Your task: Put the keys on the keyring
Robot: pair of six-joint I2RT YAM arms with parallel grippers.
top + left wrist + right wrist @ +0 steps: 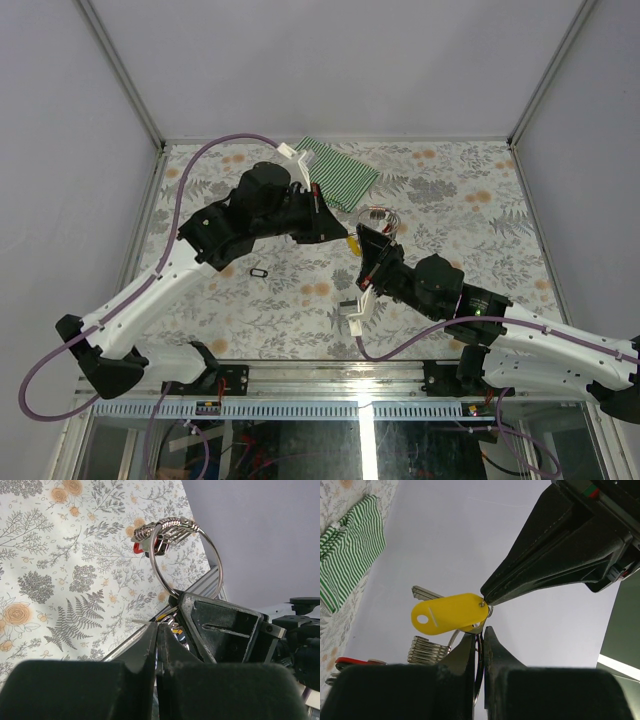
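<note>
Left arm (150, 290): white tapered shell on lower link, black blocky motor housings further out. Right arm (560, 345): same white shell, same black joints. Purple cable (240, 138) loops along each arm; white connector (290, 152) on left one. Left gripper (159, 627), right gripper (479, 632): matte black, fingers narrowing to thin wedge tips. Small red-green marking (590, 490) on left gripper body.

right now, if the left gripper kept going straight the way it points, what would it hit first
Probably the right gripper, shut on the keyring, just past the yellow-tagged key that the left gripper holds; depth is unclear.
</note>
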